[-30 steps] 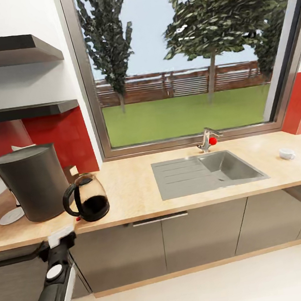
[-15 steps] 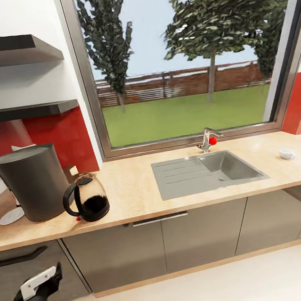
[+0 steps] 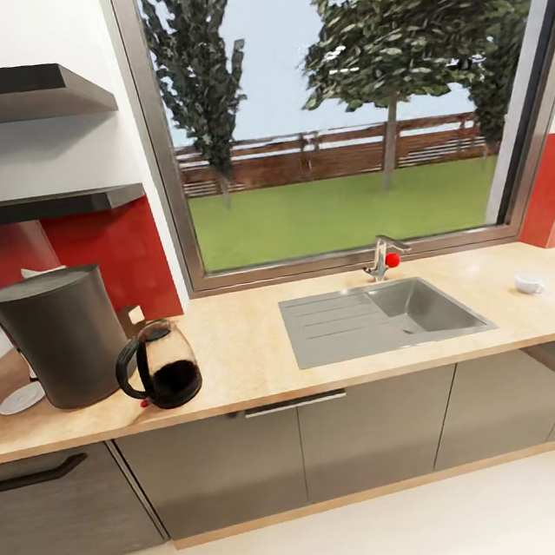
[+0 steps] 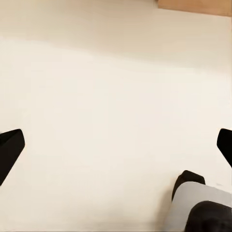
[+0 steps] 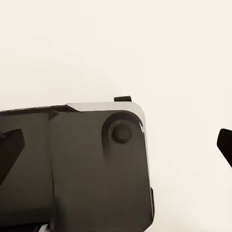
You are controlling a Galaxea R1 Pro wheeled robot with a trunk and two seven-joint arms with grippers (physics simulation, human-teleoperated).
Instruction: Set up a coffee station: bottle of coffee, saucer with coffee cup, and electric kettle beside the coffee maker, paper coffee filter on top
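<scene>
On the kitchen countertop [image 3: 252,351], at the left, stands the dark coffee maker [image 3: 62,336]. The glass electric kettle [image 3: 159,366] sits just right of it, and the white saucer [image 3: 20,398] lies at its left, bare. A white sliver [image 3: 36,272] peeks up behind its lid, perhaps the paper coffee filter. The tiny white coffee cup [image 3: 530,283] rests far right, beyond the sink. The black kitchen shelf [image 3: 49,205] shows nothing on it. The bottle of coffee is hidden. My left gripper [image 4: 116,145] and right gripper [image 5: 116,145] are open, over pale floor.
A grey sink [image 3: 379,317] with a tap [image 3: 382,257] is set into the worktop under a big window. A thicker black slab [image 3: 17,93] hangs higher up. A small brown shape [image 3: 130,319] stands behind the kettle. The robot's dark base [image 5: 72,164] lies under the right gripper.
My left arm has dropped from beside the kettle, down past the cabinet fronts and out of the head view. Nothing on the countertop has moved.
</scene>
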